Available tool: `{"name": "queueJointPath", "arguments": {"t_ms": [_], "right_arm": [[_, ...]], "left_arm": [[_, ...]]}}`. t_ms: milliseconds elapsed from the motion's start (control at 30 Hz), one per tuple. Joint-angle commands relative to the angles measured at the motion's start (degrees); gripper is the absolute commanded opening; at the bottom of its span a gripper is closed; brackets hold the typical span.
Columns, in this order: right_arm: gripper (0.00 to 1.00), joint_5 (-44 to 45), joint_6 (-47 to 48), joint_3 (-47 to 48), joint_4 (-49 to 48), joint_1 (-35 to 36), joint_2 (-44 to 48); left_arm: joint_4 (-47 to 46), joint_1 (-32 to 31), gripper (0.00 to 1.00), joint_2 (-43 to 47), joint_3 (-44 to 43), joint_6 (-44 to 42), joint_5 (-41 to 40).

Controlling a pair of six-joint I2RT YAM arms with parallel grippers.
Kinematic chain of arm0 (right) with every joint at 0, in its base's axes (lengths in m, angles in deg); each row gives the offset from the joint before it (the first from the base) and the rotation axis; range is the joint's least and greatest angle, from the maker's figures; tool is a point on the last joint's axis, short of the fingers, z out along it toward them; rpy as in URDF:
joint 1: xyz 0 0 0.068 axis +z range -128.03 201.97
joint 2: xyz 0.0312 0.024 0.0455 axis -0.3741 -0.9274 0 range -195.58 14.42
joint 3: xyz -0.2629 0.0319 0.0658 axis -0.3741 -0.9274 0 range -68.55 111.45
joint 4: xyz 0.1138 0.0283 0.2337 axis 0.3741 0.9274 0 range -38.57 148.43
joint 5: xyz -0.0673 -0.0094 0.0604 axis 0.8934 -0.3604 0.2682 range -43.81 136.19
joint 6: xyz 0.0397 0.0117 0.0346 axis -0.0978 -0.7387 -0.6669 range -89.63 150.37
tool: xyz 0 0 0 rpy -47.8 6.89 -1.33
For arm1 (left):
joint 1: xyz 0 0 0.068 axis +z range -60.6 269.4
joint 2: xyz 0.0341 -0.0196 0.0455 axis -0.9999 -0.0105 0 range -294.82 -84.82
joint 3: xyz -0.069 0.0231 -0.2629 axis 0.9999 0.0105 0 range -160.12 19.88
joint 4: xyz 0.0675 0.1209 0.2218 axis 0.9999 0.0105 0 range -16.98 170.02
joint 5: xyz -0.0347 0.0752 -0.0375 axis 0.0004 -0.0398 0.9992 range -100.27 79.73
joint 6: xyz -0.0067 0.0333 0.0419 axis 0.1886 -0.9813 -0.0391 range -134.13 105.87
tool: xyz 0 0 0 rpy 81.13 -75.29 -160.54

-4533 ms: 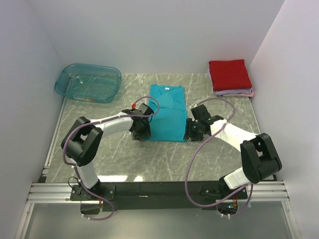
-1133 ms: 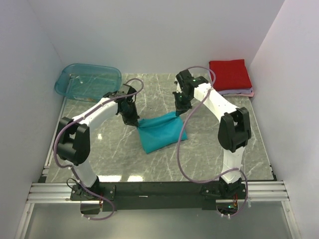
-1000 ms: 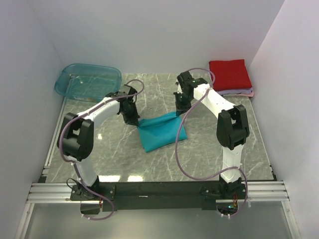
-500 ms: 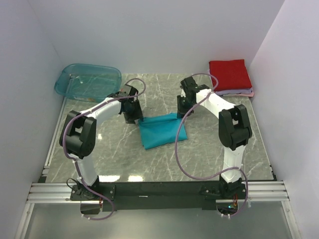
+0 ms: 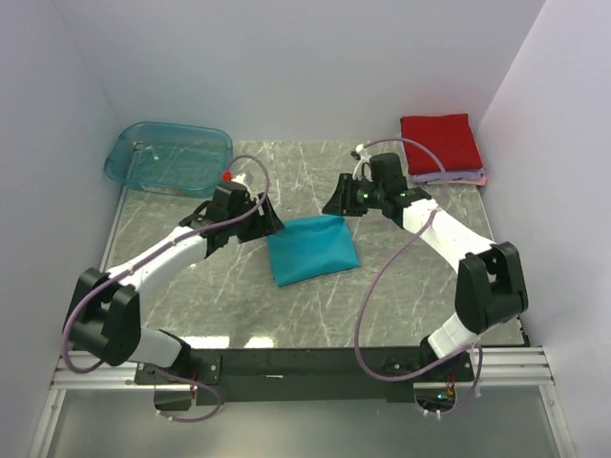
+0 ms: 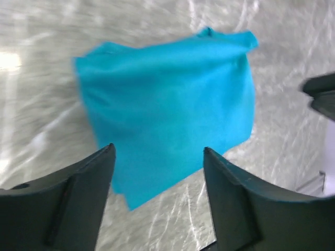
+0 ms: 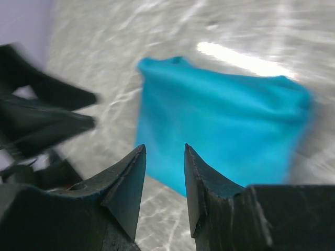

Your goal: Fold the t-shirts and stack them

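While both grippers hang over the cloth, the teal shirt point(image 5: 312, 248) lies folded into a rough square on the table point(image 5: 239, 296). It is just ahead of and below the left gripper point(image 5: 265, 218) and likewise ahead of and below the right gripper point(image 5: 336, 198), filling the ground between them. Neither seems to touch it.

The left gripper's jaws stand wide apart with nothing in them. The right gripper's jaws show a narrower gap, also empty.

The red shirt point(image 5: 439, 143) sits folded on a lilac shirt point(image 5: 456, 177), well behind the right gripper on its outer side. The fold looks unfinished, so the step in hand is probably still folding the teal shirt where it lies.

To do it well:
- Each gripper should come down at its own side of the square and slide one finger under every layer.
- It should pinch through the whole thickness, not just the top ply, or the fold will fall open on lifting.
- Both should rise together and level, keep the cloth lightly taut between them, and set it down square on the table.

The clear tub point(image 5: 170, 157), off the left gripper's outer side, plays no part.

No brand, label or writing can be read on anything; both wrist views are blurred.
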Motion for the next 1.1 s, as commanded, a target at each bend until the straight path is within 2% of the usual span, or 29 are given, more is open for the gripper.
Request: {"name": "queueJointPath", "arguments": {"t_ms": [0, 67, 200, 333, 533, 667, 800, 967, 1067], "right_arm": [[0.43, -14.13, -2.36, -1.53, -12.98, -0.21, -5.62], [0.43, -16.78, -2.37, -0.3, -13.71, -0.3, -8.8], [0.43, -19.78, -1.67, 3.74, -16.06, -0.91, -18.01], [0.43, -22.94, -4.56, 5.77, -20.47, -3.02, -24.97], [0.42, -23.39, -9.75, 9.19, -24.61, -7.4, -32.36], [0.42, -22.77, -17.11, 8.58, -30.14, -9.78, -34.91], [0.42, -22.77, -19.95, 9.2, -32.0, -10.32, -36.59], [0.42, -22.51, -19.86, 7.97, -30.59, -10.41, -33.0], [0.42, -21.63, -18.98, 6.05, -28.66, -10.4, -26.16]], "left_arm": [[-11.41, -0.31, 0.72, -3.91, 1.2, 0.93, 7.02], [-14.22, -0.22, 0.67, -8.04, -0.64, 1.02, 8.96], [-16.43, -0.13, 0.53, -15.78, -5.21, -0.38, 7.57], [-17.49, 0.39, 0.48, -25.43, -11.18, -1.18, 8.26], [-15.83, 1.89, 0.48, -33.27, -17.43, -2.84, 6.78], [-16.26, 3.47, 0.49, -35.56, -17.96, -3.99, 7.03], [-16.26, 4.35, 0.51, -38.37, -19.19, -4.17, 8.26], [-15.82, 4.88, 0.6, -35.57, -19.72, -3.99, 8.7], [-14.94, 4.79, 0.68, -31.01, -19.99, -3.73, 7.82]]}}
